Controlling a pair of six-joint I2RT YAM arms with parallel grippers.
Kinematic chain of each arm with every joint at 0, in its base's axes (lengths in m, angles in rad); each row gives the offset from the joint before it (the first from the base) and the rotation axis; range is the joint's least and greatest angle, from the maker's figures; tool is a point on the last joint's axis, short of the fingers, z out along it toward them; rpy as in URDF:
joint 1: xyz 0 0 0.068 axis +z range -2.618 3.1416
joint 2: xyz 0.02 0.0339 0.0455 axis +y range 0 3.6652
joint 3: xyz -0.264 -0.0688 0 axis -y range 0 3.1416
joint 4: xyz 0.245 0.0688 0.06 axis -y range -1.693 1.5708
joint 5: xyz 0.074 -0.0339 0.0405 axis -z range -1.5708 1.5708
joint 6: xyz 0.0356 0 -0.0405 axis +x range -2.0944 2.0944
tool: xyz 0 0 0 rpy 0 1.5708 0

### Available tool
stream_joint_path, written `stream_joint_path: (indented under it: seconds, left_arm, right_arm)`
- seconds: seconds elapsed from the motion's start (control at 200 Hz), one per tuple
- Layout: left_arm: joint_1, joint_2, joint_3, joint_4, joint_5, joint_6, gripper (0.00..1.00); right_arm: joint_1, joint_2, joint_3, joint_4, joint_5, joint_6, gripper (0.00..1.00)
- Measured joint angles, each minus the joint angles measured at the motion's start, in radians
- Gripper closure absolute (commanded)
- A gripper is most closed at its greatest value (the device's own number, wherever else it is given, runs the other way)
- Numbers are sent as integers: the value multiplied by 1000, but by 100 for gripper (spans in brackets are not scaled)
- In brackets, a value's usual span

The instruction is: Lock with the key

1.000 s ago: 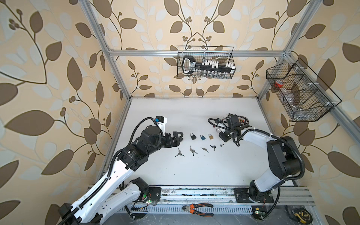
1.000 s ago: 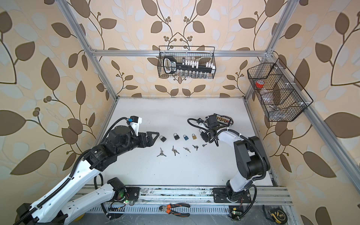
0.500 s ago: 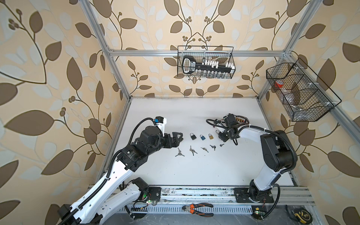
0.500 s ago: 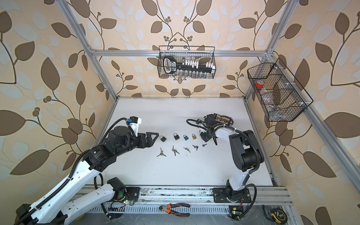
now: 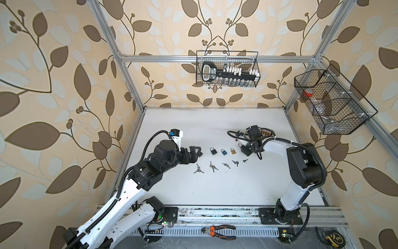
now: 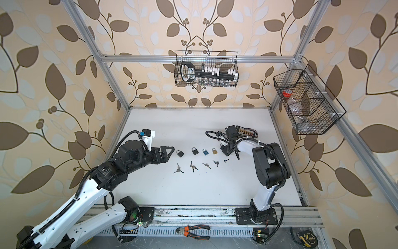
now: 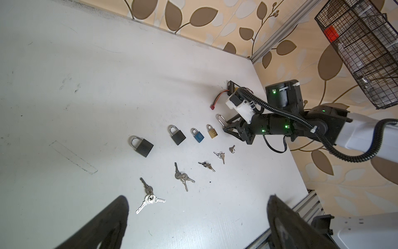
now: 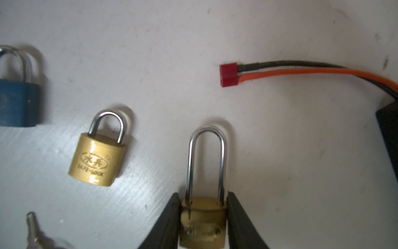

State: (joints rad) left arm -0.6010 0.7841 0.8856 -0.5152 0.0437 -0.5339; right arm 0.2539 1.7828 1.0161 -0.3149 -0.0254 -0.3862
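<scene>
A row of padlocks lies mid-table: two black ones (image 6: pixel 180 153) (image 6: pixel 195 151), a blue one (image 6: pixel 205 152), a short brass one (image 8: pixel 98 159), and a brass long-shackle padlock (image 8: pixel 203 217) at the right end. Several key bunches (image 5: pixel 212 166) lie in a row in front of them, with a single key (image 5: pixel 244 160) at the right. My right gripper (image 8: pixel 203 194) is down on the table, its fingers (image 8: pixel 170 217) opening on both sides of the long-shackle padlock's body. My left gripper (image 7: pixel 197 200) hovers wide open and empty beside the big black padlock.
A red plug on orange and black wires (image 8: pixel 228 74) lies just beyond the long-shackle padlock. Behind it a small circuit board (image 5: pixel 266 130) sits on the table. Wire baskets hang on the back wall (image 5: pixel 227 69) and right wall (image 5: pixel 331 103). Pliers (image 5: pixel 218 231) lie on the front rail.
The right arm's elbow has swung in toward the table while its gripper stays at the long-shackle padlock. The left arm has not moved.
</scene>
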Motion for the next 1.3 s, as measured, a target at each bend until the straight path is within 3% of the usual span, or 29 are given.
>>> stream_joint_path:
  seconds: [0.48, 0.64, 0.78, 0.935, 1.06, 1.16, 1.3]
  left_arm:
    - [0, -8, 0, 0, -4, 0, 1]
    - [0, -7, 0, 0, -58, 7, 1]
    - [0, -23, -28, 45, -176, 36, 1]
    - [0, -56, -134, 175, -356, 136, 1]
    - [23, -59, -302, 407, -498, 283, 1]
    - [106, -30, -395, 492, -515, 340, 1]
    - [246, 90, -409, 593, -512, 354, 1]
  right_arm:
    - [0, -43, -3, -15, 8, 5, 61]
    - [-1, -217, -51, 68, 27, 42, 33]
    - [-8, -435, -176, 275, 38, 98, 4]
    - [-24, -547, -303, 492, 83, 180, 0]
    - [-61, -553, -380, 599, 134, 245, 0]
    - [-101, -552, -433, 653, 161, 294, 0]
    - [-132, -526, -502, 745, 194, 328, 0]
